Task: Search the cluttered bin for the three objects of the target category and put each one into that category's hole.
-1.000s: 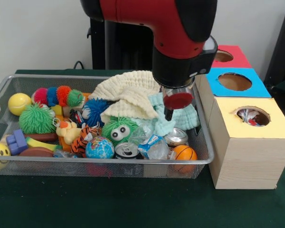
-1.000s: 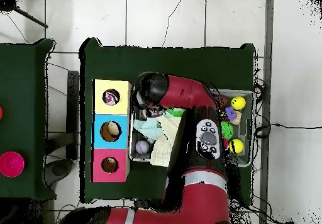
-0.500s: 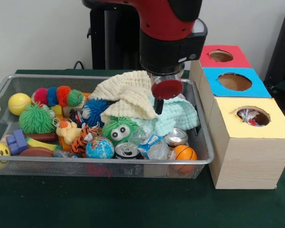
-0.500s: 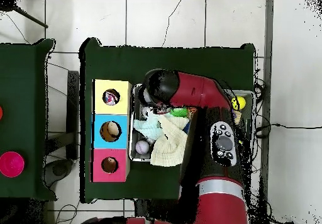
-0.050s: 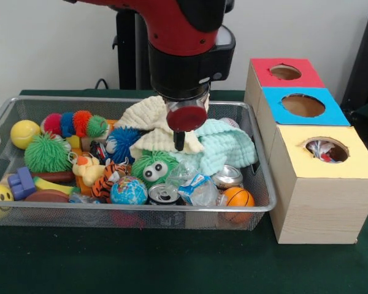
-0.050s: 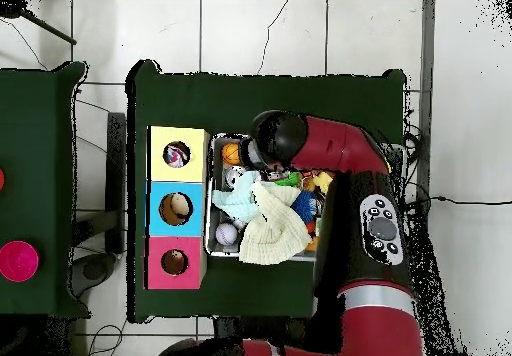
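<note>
At your near rim sit two cans [image 5: 165, 193], at 6 o'clock and 4 o'clock from the end effector [image 5: 180, 142], with crumpled plastic [image 5: 193, 184] between them. You cannot tell the gripper's opening; it hangs over the cream cloth [image 5: 156, 119] in the bin [image 5: 135, 214]. The yellow-topped box [image 5: 322, 184] stands at its 3 o'clock.

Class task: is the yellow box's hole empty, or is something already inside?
Not empty: the yellow box shows crumpled red, white and blue material inside its hole.
</note>
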Action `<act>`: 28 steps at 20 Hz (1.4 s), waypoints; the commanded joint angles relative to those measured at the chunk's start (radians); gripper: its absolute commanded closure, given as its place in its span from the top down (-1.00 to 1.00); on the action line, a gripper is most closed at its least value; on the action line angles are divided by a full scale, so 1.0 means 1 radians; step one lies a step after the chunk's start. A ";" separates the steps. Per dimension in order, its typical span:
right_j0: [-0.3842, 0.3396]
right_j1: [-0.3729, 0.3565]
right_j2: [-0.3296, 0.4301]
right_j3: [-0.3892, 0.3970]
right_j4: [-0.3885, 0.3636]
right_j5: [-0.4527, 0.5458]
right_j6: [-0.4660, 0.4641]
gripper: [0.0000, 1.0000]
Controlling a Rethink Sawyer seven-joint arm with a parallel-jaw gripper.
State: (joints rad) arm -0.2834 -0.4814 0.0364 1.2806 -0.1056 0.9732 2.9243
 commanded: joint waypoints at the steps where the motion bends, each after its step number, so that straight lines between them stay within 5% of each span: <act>1: -0.031 0.045 0.118 0.039 -0.087 -0.008 -0.312 -1.00; 28: -0.101 0.053 0.198 0.072 -0.149 -0.056 -0.315 -1.00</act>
State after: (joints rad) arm -0.3438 -0.4658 0.1393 1.2797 -0.1913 0.9732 2.8940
